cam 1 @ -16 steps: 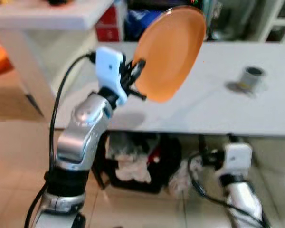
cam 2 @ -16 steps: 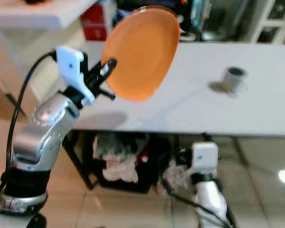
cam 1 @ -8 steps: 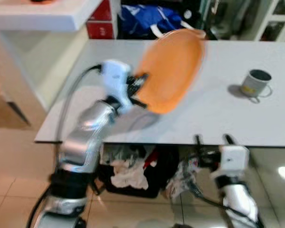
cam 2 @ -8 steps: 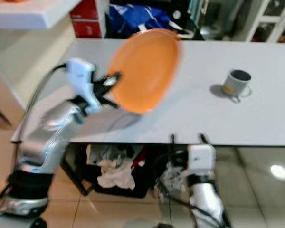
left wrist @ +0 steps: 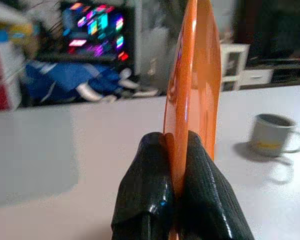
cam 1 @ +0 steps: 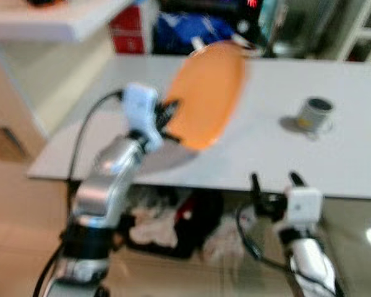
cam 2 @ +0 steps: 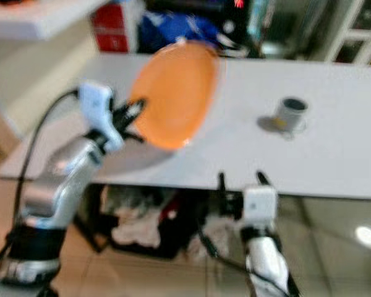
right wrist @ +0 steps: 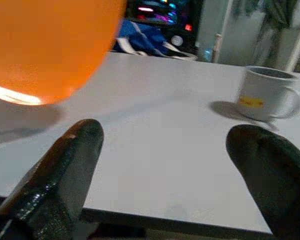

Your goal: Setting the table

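Left hand (left wrist: 174,200), clamped on the orange plate (cam 1: 205,96), has carried it lower over the table (cam 1: 334,154); right hand (cam 1: 273,185) spread wide.

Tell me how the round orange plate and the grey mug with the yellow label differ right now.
The round orange plate is held in the air, pinched on edge by the left gripper; the grey mug with the yellow label stands upright on the white table, untouched. The plate is wide and flat, the mug small and cylindrical with a handle. Both are over the same table.
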You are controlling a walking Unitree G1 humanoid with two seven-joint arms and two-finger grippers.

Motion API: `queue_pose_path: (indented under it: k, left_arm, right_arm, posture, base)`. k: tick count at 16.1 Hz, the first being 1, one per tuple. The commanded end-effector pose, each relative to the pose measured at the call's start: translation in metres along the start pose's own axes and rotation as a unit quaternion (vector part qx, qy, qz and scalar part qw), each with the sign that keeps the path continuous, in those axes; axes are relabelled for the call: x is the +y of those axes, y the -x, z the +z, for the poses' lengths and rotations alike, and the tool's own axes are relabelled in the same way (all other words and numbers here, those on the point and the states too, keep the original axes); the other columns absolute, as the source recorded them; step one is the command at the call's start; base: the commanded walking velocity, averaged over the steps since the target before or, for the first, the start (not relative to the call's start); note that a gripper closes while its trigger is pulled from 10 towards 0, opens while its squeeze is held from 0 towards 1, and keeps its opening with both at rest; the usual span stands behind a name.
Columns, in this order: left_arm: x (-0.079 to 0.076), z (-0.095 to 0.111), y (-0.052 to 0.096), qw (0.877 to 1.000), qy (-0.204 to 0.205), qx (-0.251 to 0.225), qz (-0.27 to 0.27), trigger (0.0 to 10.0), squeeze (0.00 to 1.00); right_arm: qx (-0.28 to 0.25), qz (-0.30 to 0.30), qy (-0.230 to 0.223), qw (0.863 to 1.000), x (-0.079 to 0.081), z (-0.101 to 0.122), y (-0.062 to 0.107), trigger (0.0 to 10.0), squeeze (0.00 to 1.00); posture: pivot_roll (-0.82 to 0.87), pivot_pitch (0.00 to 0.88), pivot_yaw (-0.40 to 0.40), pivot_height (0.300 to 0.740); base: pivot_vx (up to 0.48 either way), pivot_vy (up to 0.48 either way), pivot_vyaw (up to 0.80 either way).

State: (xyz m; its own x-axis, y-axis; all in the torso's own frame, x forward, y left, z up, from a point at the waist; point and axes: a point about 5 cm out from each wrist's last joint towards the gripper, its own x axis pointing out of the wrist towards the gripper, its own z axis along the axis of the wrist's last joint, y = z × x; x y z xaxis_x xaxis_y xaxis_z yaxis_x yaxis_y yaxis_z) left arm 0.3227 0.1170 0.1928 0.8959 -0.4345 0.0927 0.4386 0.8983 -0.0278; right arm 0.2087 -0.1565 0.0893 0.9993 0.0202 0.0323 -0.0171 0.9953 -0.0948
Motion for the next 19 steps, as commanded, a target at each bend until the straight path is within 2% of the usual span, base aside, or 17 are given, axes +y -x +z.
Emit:
queue_pose_path:
  k: [1, 5, 10, 11, 12, 14, 17, 18, 19]
  left_arm:
    - [-0.008, 0.014, -0.005, 0.999, -0.006, -0.031, -0.013, 0.0, 0.00]
    - [-0.009, 0.015, -0.007, 0.999, 0.000, -0.036, -0.020, 0.0, 0.00]
    - [0.000, 0.033, -0.015, 0.999, 0.012, -0.052, -0.004, 0.0, 0.00]
    - [0.003, 0.039, -0.019, 0.997, 0.049, -0.056, 0.005, 0.0, 0.00]
    - [0.009, 0.039, -0.025, 0.993, 0.106, -0.051, 0.031, 0.0, 0.00]
    - [0.017, 0.031, -0.027, 0.986, 0.147, -0.036, 0.066, 0.0, 0.00]
    - [0.027, 0.021, -0.025, 0.978, 0.181, -0.015, 0.102, 0.0, 0.00]
    - [0.028, 0.015, -0.026, 0.973, 0.202, -0.004, 0.112, 0.0, 0.00]
    - [0.026, 0.002, -0.026, 0.961, 0.247, 0.019, 0.124, 0.0, 0.00]
  right_arm:
    - [0.000, -0.008, 0.010, 1.000, -0.005, 0.003, 0.000, 10.0, 0.00]
    - [0.005, -0.008, 0.010, 1.000, -0.006, 0.004, 0.002, 10.0, 0.00]
    - [0.015, -0.009, 0.011, 1.000, -0.009, -0.001, 0.005, 10.0, 0.00]
    - [0.017, -0.009, 0.012, 1.000, -0.009, -0.003, 0.005, 10.0, 0.00]
    - [0.019, -0.008, 0.012, 1.000, -0.009, -0.004, 0.005, 10.0, 0.00]
    - [0.021, -0.007, 0.013, 1.000, -0.010, -0.005, 0.005, 10.0, 0.00]
    - [0.023, -0.007, 0.014, 1.000, -0.012, -0.006, 0.006, 10.0, 0.00]
    - [0.024, -0.006, 0.015, 1.000, -0.012, -0.007, 0.006, 10.0, 0.00]
    - [0.024, -0.005, 0.016, 1.000, -0.013, -0.007, 0.006, 10.0, 0.00]
  posture:
    - [-0.10, 0.000, 0.035, 0.740]
    - [-0.10, 0.000, 0.035, 0.740]
    - [-0.11, 0.000, 0.029, 0.740]
    - [-0.11, 0.000, 0.029, 0.740]
    - [-0.11, 0.000, 0.028, 0.740]
    - [-0.12, 0.000, 0.028, 0.740]
    - [-0.12, 0.000, 0.024, 0.740]
    - [-0.12, 0.000, 0.024, 0.740]
    - [-0.12, 0.000, 0.024, 0.740]
  base:
    - [0.315, -0.360, 0.00]
    - [0.328, -0.345, 0.00]
    - [0.071, 0.000, 0.00]
    - [0.000, 0.000, 0.00]
    - [0.000, 0.000, 0.00]
    - [0.000, 0.000, 0.00]
    - [0.000, 0.000, 0.00]
    - [0.000, 0.000, 0.00]
    - [0.000, 0.000, 0.00]
